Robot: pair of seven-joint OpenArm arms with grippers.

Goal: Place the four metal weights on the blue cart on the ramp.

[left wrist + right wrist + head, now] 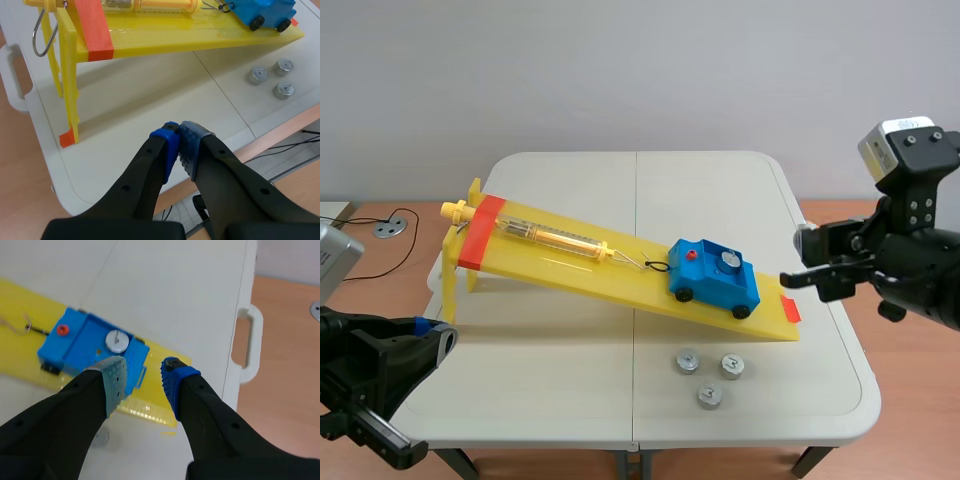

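Metal weights: one weight (116, 340) sits in the blue cart (75, 345) just ahead of the right gripper (142, 377), fingers spread; three loose weights (258, 75) lie well ahead of the left gripper (177, 142), fingers pressed together. Likely dense, stiff, smooth; pinch each across its rim.

1 wt (727, 261) in blue cart (713, 283) on yellow ramp (570, 272); 3 wts (688, 361) beside
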